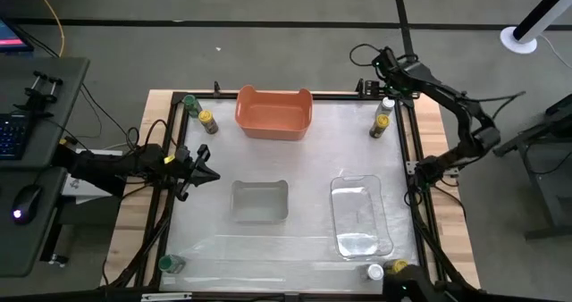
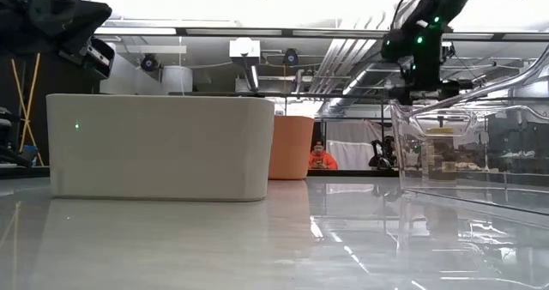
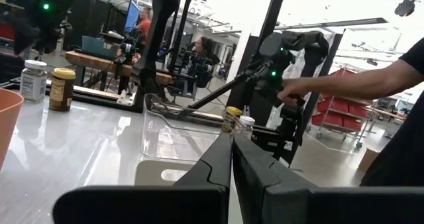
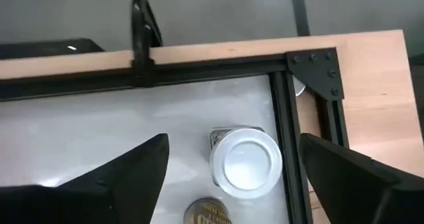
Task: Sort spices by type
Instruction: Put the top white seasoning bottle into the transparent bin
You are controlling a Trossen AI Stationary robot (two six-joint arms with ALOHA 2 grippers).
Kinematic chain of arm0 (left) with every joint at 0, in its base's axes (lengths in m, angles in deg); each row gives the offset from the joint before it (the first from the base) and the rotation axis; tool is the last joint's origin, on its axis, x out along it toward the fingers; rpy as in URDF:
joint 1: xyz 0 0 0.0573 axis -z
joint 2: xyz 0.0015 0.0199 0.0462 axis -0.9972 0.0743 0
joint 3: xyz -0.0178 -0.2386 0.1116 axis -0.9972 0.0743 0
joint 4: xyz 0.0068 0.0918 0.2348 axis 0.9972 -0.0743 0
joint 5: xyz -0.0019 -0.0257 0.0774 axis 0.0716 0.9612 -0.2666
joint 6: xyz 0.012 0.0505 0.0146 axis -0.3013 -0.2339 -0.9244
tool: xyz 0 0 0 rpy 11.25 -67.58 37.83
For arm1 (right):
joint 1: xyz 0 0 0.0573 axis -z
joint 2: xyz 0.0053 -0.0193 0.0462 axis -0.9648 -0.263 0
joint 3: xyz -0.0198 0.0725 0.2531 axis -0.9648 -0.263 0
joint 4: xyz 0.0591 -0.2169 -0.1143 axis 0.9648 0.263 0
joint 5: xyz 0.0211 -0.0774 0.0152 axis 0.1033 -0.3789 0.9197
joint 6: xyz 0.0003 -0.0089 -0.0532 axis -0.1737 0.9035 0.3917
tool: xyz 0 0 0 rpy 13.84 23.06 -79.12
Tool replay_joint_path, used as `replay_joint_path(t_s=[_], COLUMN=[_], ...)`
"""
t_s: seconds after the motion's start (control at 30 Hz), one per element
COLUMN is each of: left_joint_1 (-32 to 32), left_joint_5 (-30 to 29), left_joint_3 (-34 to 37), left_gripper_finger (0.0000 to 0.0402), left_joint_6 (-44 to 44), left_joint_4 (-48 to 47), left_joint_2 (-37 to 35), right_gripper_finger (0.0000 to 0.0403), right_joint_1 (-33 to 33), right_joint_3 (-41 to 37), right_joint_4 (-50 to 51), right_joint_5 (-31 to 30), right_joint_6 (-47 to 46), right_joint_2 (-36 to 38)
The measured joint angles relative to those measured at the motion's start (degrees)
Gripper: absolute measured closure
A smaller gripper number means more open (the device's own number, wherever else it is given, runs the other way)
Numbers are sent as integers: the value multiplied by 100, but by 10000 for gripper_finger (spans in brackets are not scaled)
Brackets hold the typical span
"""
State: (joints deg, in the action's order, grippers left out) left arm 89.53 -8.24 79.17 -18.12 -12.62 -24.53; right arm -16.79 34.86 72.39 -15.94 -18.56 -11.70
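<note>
The spices are found in four groups at the corners of the bench [image 1: 295, 248]. In the upper right of the high view, a white-capped jar [image 1: 387, 104] stands just above a yellow-capped jar [image 1: 378, 125]. In the right wrist view, this white-capped jar [image 4: 244, 159] is seen from above between the spread fingers [image 4: 132, 168] of the right tool [image 1: 386, 86], which is open and holds nothing. A green-capped jar [image 1: 190, 104] and a second yellow-capped jar [image 1: 208, 121] are set at the upper left. A lone green-capped jar [image 1: 171, 264] is placed at the lower left, and a white-capped and yellow-capped pair [image 1: 384, 269] at the lower right. An orange bin [image 1: 273, 113] sits at upper centre, a grey tray [image 1: 260, 201] at centre and a clear tray [image 1: 359, 214] to its right. The left tool [image 1: 207, 173] is held closed and empty at the left edge. A person's arm [image 3: 351, 85] is seen in the left wrist view.
</note>
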Motion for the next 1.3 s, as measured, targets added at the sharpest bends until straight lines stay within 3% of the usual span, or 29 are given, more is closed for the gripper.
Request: replay_joint_path(t_s=[0.47,0.87,1.3], left_joint_1=[0,0,0], left_joint_5=[0,1,2], left_joint_3=[1,0,0], left_gripper_finger=[399,399,399], left_joint_6=[1,2,2], left_joint_4=[2,-1,0], left_joint_2=[-2,-2,0], right_gripper_finger=[66,66,93], right_joint_1=[2,18,-36], right_joint_3=[-6,-6,-6], right_joint_4=[168,362,-102], right_joint_5=[-123,231,39], right_joint_6=[-315,-480,691], right_joint_2=[-614,-1159,-1180])
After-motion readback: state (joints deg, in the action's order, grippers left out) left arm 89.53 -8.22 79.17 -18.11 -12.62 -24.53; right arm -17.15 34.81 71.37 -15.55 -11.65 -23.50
